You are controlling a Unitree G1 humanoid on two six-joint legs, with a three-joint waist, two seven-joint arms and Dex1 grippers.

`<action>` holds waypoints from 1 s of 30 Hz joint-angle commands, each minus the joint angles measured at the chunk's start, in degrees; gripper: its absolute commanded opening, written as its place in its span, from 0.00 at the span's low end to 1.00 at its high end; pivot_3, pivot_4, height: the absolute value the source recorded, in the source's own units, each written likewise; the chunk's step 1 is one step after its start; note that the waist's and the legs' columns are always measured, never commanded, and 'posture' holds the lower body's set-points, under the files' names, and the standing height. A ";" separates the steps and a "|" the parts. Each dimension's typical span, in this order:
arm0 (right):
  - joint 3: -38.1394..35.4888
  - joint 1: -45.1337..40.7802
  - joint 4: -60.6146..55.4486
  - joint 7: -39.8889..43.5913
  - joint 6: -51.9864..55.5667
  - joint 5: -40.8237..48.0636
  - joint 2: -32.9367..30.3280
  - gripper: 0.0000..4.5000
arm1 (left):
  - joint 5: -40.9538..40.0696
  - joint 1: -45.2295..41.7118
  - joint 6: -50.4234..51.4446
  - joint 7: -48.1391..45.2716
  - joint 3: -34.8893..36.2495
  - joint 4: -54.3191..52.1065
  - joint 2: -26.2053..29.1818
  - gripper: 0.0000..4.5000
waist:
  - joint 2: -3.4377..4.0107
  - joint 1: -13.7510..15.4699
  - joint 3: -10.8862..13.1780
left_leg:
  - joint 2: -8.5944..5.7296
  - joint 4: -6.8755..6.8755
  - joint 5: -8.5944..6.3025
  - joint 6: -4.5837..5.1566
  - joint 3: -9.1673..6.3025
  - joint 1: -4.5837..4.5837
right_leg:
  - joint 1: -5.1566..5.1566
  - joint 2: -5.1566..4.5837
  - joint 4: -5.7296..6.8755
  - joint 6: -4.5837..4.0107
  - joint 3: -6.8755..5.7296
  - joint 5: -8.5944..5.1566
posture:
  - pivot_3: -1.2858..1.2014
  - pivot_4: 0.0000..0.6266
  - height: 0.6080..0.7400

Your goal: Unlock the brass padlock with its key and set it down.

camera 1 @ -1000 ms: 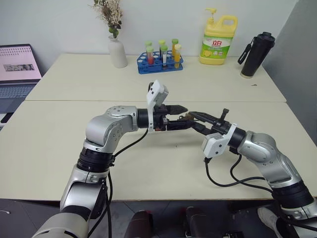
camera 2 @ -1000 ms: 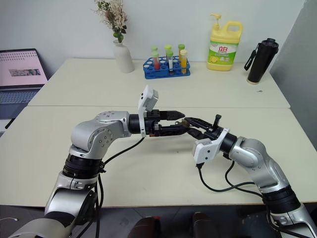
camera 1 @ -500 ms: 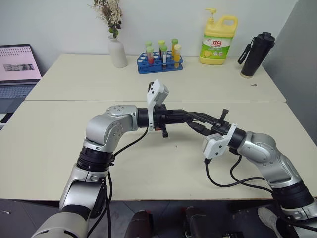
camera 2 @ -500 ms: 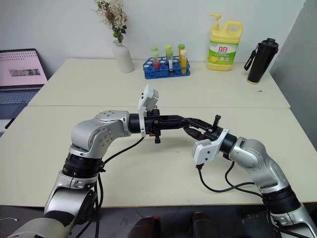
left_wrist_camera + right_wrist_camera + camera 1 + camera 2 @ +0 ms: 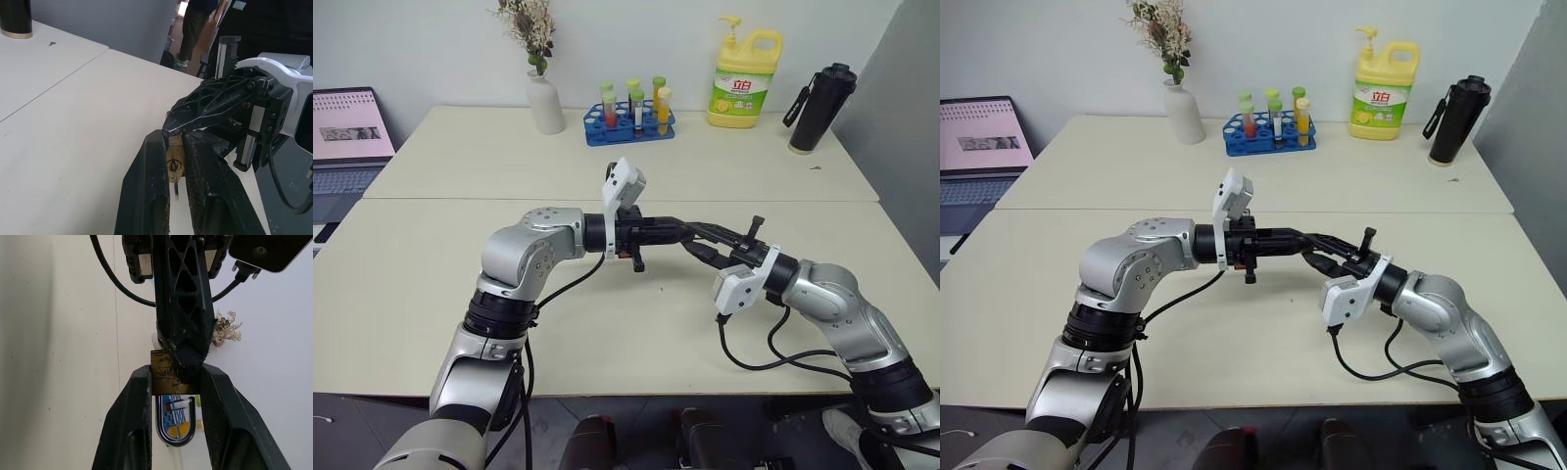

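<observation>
We see a pale desk (image 5: 431, 284) carrying, along its far edge, a yellow detergent bottle (image 5: 745, 78), a black flask (image 5: 820, 108), a white vase of dried flowers (image 5: 544, 98) and a blue rack of test tubes (image 5: 631, 119); a laptop (image 5: 347, 137) sits off to the robot's left.

Above the near half of the desk our two arms meet at mid-air. The left gripper (image 5: 677, 232) reaches in from the left, pointing to the right; the right gripper (image 5: 173, 382) comes in from the right and points towards it, so that the fingertips of both cross at one spot.

Between them hangs the brass padlock (image 5: 168, 373). In the right wrist view our right jaws are clamped on the two sides of its gold body, with the silvery shackle (image 5: 177, 423) looping out between the fingers. Our left jaws are drawn together, tips brought up to the padlock from the opposite side.

In the left wrist view the padlock's keyhole face shows between the left fingers (image 5: 151, 186), and the key (image 5: 175, 188) juts from it as a thin pale sliver; we cannot tell whether the left jaws actually pinch the key.
</observation>
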 commanded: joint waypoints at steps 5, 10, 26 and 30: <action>-1.26 -1.26 -1.34 -1.23 -0.51 -0.66 -0.02 0.20 | -1.11 -0.71 -0.20 -1.61 -0.48 -1.16 0.00 0.03 | 0.00 0.00 0.00 | 0.00 0.00 0.00 0.00 0.00 0.00 | 0.00 0.00 0.00 0.00 0.00 0.00 | 0.52 0.24 1.00; -2.16 -0.98 -1.37 -0.18 0.98 1.34 -0.34 0.20 | -1.11 -0.72 -0.29 -1.98 -0.44 -1.16 0.30 0.03 | 0.00 0.00 0.00 | 0.00 0.00 0.00 0.00 0.00 0.00 | 0.00 0.00 0.00 0.00 0.00 0.00 | 0.52 0.24 1.00; -11.09 11.58 -8.33 16.56 7.49 29.47 -14.01 0.55 | -0.01 -2.44 -2.67 -3.77 -0.52 2.15 0.58 0.03 | 0.00 0.08 0.00 | -0.02 -0.01 -0.01 0.01 0.00 -0.02 | 0.05 0.00 -0.04 0.01 -0.03 0.00 | 0.52 0.24 1.00; -11.02 11.30 -12.12 18.71 12.46 34.24 -13.99 0.29 | -0.16 -2.51 -3.00 -4.83 -0.88 2.24 0.88 0.03 | 0.00 -0.27 0.00 | 0.01 -0.01 -0.01 0.02 0.02 0.06 | 0.05 0.04 0.01 0.07 -0.01 -0.04 | 0.52 0.24 1.00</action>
